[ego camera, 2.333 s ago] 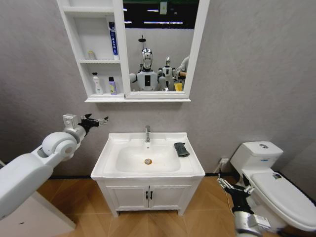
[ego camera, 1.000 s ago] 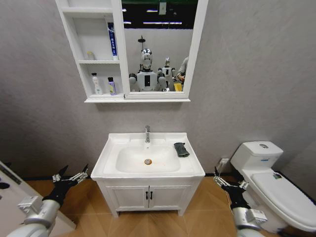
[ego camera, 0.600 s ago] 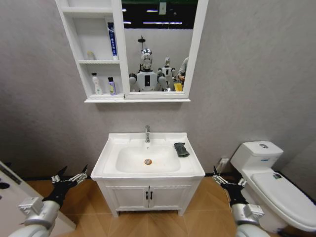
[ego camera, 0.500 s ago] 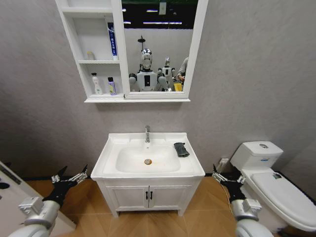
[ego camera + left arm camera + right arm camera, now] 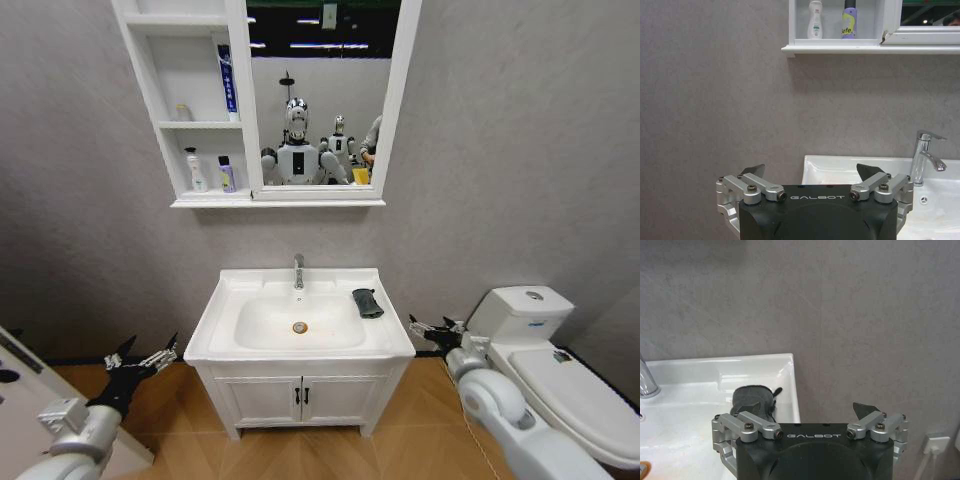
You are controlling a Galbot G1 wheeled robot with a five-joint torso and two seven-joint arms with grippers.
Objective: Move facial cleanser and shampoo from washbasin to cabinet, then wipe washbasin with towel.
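The right gripper (image 5: 424, 327) is held with fingers apart beside the washbasin (image 5: 385, 345), the towel (image 5: 367, 303) lying ahead of them near its rim. 2 bottles (image 5: 209, 171) are seen on the cabinet (image 5: 193, 199) shelf; the towel should be approached from above and pinched mid-fold. The left gripper (image 5: 140, 362) is parked low, fingers apart.

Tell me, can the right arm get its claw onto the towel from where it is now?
Probably yes. The right claw is open, raised beside the washbasin rim, and the towel lies flat on the near right ledge. Nothing stands between them; the faucet is farther back.
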